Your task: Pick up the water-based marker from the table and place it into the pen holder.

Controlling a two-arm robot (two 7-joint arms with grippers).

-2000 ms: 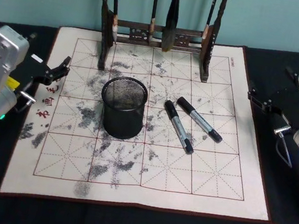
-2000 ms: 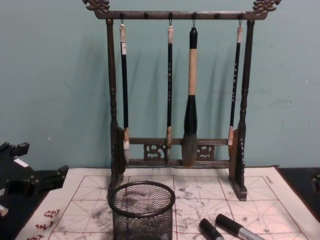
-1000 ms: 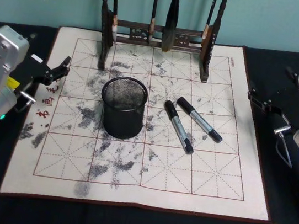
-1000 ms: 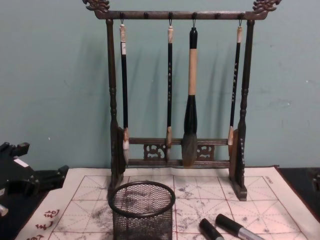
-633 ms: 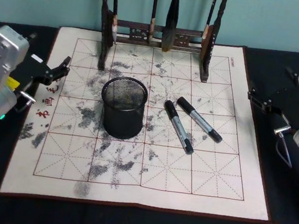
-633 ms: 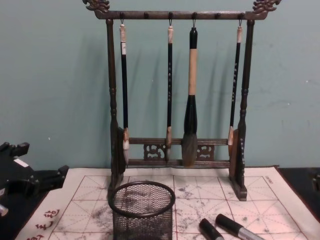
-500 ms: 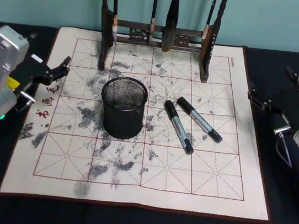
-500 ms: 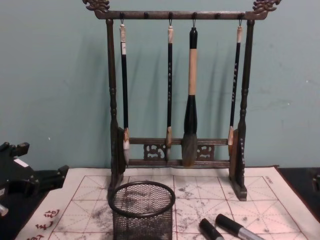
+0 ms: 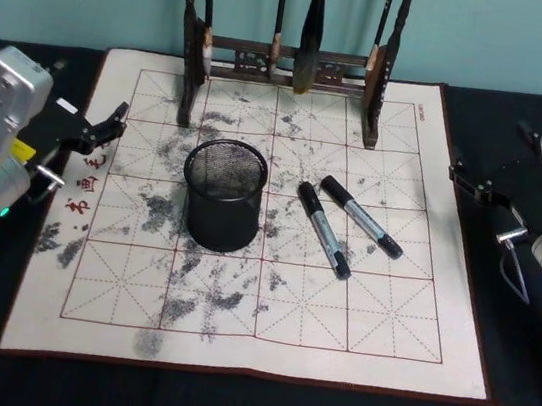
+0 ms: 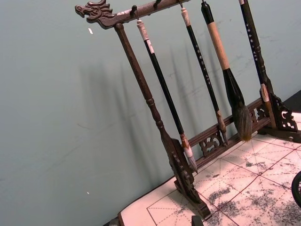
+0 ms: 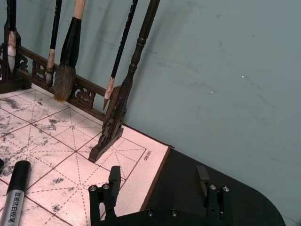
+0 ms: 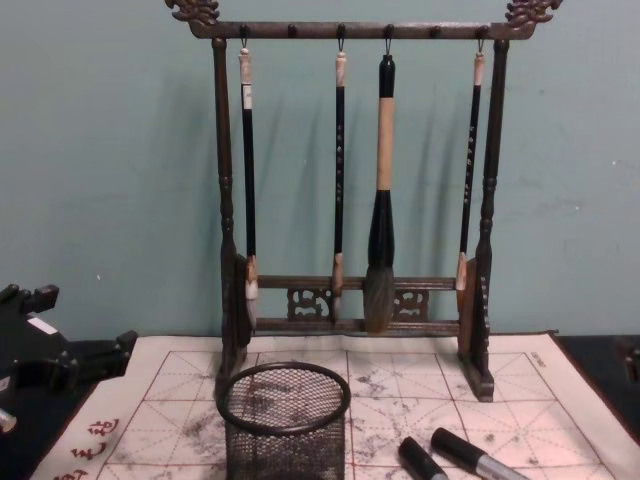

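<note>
Where the markers (image 9: 325,230) lie: we see both flat on the mat (image 9: 386,320), side by side, just right of the pen holder (image 9: 218,218) and not touching it.
Chest view: catches their capped ends, plus the brush rack (image 12: 300,30) at full height.
Left gripper (image 9: 115,126): at the mat's left edge, jaws released.
Right gripper (image 11: 158,173): by the mat's right edge, jaws spread wide, empty.

The black wire-mesh pen holder (image 9: 223,193) stands upright on the gridded mat (image 9: 374,329), with two black-capped grey markers, the near marker (image 9: 325,229) and the far marker (image 9: 361,216), lying flat side by side to its right.
</note>
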